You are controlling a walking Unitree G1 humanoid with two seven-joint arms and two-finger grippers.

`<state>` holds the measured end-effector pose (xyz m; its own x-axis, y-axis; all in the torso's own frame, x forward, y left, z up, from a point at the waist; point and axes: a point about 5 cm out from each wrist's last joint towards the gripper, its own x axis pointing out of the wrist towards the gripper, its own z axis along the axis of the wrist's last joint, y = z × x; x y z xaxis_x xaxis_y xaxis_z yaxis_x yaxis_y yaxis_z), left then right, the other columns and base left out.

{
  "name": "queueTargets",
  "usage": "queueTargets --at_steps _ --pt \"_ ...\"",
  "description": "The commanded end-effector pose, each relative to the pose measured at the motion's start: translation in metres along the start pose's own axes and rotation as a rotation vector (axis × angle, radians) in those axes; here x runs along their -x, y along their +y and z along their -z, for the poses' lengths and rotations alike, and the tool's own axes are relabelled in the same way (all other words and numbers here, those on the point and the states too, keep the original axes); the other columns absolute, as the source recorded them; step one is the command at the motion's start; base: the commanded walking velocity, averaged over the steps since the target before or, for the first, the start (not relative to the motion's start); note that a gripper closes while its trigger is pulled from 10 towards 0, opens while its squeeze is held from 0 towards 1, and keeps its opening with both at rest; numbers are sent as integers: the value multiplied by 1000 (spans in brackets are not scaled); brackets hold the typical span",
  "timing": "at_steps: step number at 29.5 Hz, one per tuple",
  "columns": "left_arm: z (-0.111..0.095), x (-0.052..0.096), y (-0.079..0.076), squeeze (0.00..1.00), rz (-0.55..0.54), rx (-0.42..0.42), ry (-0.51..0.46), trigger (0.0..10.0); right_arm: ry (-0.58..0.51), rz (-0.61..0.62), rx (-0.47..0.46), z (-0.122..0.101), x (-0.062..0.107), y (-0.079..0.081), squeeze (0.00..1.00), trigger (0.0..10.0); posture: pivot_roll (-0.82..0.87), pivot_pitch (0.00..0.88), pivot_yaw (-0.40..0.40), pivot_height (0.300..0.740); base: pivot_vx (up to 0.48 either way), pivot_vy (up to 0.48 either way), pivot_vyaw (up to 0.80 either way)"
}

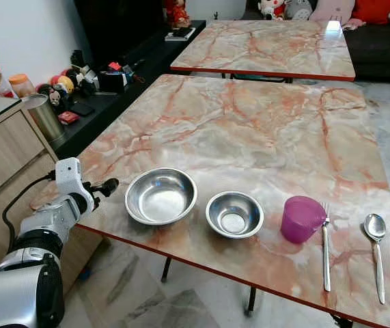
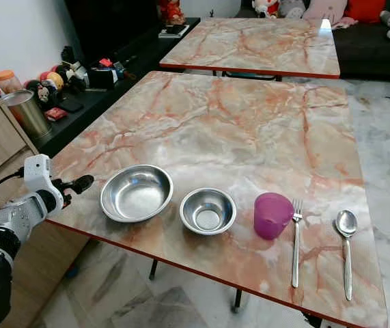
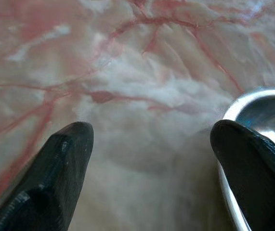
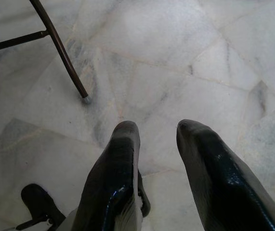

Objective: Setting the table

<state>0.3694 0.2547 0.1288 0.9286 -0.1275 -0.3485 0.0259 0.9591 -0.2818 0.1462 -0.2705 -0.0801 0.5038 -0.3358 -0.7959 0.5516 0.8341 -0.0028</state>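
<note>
From my left eye, the marble surface (image 1: 249, 130) carries a row of tableware along its near edge. I take the large steel bowl (image 1: 161, 195) as my landmark. My left end effector (image 1: 107, 186) hovers at the surface's edge just beside that bowl, on its outer side, fingers pointing toward the rim without touching it. On the bowl's other side sits the small steel bowl (image 1: 234, 214), near but apart. Beyond the small one stands the purple cup (image 1: 301, 219), then the fork (image 1: 326, 246) touching or nearly touching the cup, and farthest from the large bowl lies the spoon (image 1: 376, 249).

My right eye gives the same line-up, with a second marble table (image 2: 263, 42) well behind the large bowl and a metal canister (image 2: 25, 114) on the dark sideboard off to the bowl's far side.

At my left wrist, my two black fingers (image 3: 62, 168) stand wide apart with nothing between them but marble; the large bowl's rim curves just beside one fingertip.

At my right wrist, my right end effector (image 4: 159, 132) hangs idle over the tiled floor (image 4: 185, 53), fingers slightly parted and holding nothing, a table leg (image 4: 62, 53) nearby.
</note>
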Motion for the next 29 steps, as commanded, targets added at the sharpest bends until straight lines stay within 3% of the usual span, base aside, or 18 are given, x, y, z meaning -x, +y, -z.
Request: queueTargets --at_steps 1,29 --pt "7 5 11 0 -4 -11 57 10000 19 5 -7 4 1 -1 0 10000 12 42 79 740 0 0 0" --pt "12 7 3 0 114 -66 108 10000 21 5 -4 4 0 -1 0 10000 16 52 78 740 0 0 0"
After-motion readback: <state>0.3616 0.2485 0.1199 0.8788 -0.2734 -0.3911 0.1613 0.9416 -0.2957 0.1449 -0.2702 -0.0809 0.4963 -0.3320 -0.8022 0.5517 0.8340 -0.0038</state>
